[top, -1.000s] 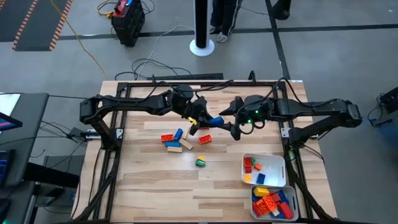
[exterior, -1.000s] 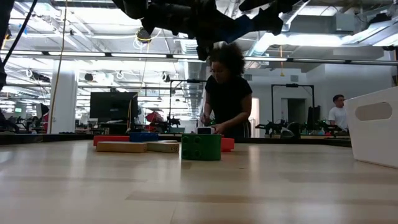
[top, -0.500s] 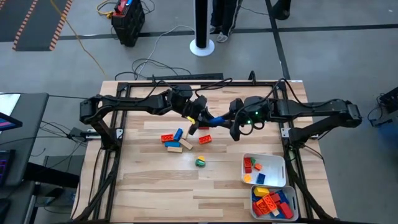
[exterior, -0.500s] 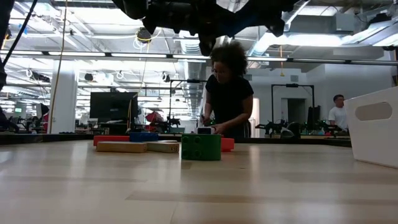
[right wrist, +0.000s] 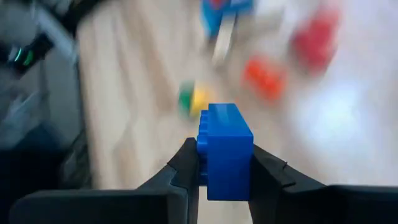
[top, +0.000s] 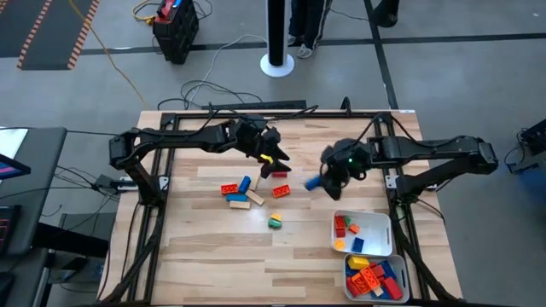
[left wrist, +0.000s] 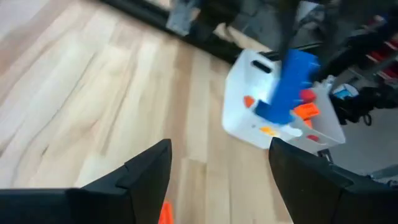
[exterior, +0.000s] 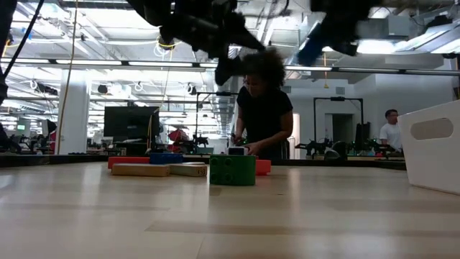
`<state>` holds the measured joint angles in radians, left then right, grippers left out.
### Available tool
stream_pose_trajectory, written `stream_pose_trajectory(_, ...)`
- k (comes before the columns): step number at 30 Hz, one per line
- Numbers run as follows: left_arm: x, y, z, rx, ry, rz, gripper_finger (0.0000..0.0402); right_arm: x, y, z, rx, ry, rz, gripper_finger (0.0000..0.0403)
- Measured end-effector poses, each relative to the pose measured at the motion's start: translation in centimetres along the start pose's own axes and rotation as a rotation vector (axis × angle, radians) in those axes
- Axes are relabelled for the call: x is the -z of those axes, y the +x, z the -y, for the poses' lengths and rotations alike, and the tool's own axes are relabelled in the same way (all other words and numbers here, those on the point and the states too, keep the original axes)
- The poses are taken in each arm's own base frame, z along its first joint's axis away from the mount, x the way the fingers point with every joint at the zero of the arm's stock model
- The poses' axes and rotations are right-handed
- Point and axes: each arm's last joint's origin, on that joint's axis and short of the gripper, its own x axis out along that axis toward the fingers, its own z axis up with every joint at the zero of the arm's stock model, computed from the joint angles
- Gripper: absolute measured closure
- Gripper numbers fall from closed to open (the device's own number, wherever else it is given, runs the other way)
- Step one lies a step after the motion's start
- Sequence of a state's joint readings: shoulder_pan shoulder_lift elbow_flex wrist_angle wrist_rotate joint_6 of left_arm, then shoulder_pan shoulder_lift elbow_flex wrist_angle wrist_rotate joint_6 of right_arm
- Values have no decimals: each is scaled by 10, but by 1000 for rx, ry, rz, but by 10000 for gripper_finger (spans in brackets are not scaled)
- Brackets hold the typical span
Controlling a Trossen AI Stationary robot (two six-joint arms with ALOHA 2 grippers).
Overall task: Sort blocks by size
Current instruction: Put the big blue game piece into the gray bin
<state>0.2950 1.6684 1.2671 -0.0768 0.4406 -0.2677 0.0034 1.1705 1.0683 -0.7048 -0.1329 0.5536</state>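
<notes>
Nearby, two white trays (top: pixel 380 226), assorted blocks (top: pixel 372 279) inside

The high view looks straight down from well above, taking in the whole worktop (top: pixel 213 247) and the surrounding floor. The low view sits at worktop level, facing across it into the room; the green block (exterior: pixel 232 170) at frame centre is the one at lower centre of the high view (top: pixel 275 223). Each wrist view looks forward, close, past its own tool's fingers. The left wrist view and the high view share the white tray (left wrist: pixel 249 118) (top: pixel 375 223).
</notes>
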Motion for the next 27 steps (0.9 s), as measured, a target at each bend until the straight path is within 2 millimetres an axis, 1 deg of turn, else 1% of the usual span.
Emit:
stream_pose_trajectory(5,-1,-6,-13,-41,-36,-9,146,37,-2,-14,-95,158,-379,288)
stream_pose_trajectory(8,-3,-7,-16,-63,-34,15,146,59,-5,-29,-77,193,-518,288)
stream_pose_trajectory(13,-5,-8,-19,-100,-31,31,146,100,0,-52,-62,208,-653,279)
stream_pose_trajectory(18,-5,-9,-20,-145,-22,43,146,150,13,-65,-73,280,-760,283)
stream_pose_trajectory(21,-5,-9,-20,-154,-5,47,146,175,20,-69,-88,362,-805,280)
stream_pose_trajectory(23,-6,-9,-20,-153,1,56,146,189,24,-68,-68,431,-831,271)
stream_pose_trajectory(25,-7,-9,-20,-151,6,68,146,200,26,-65,-1,488,-857,256)
stream_pose_trajectory(27,-8,-9,-20,-149,18,73,146,206,26,-63,36,512,-873,236)
